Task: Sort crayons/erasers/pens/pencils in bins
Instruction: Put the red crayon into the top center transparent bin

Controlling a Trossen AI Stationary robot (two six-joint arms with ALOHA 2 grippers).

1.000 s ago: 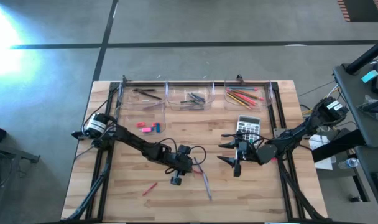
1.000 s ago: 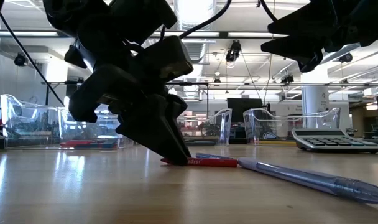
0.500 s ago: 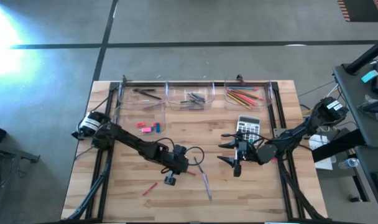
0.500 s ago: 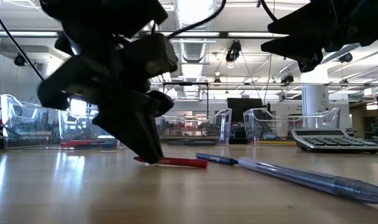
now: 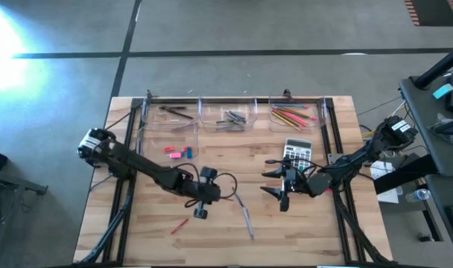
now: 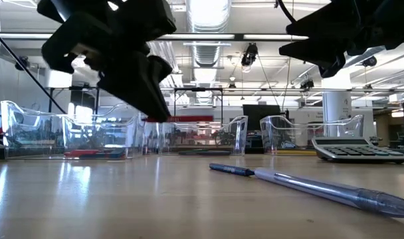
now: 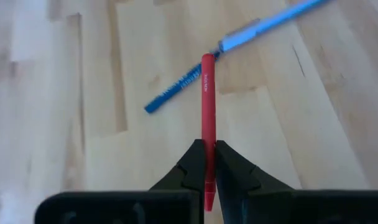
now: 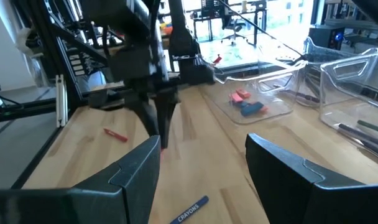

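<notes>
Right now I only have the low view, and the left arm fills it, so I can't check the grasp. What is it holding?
Observer: The left gripper is shut near one end of a thin red stick.
Operator: Any stick I'm missing?
Observer: A second short red stick lies on the wooden table, beyond that gripper on the side away from the clear plastic bins.
Operator: Right arm?
Observer: The right gripper hangs by the grey calculator, open and empty.

Glare upper left, backlit silhouettes, soft focus
</notes>
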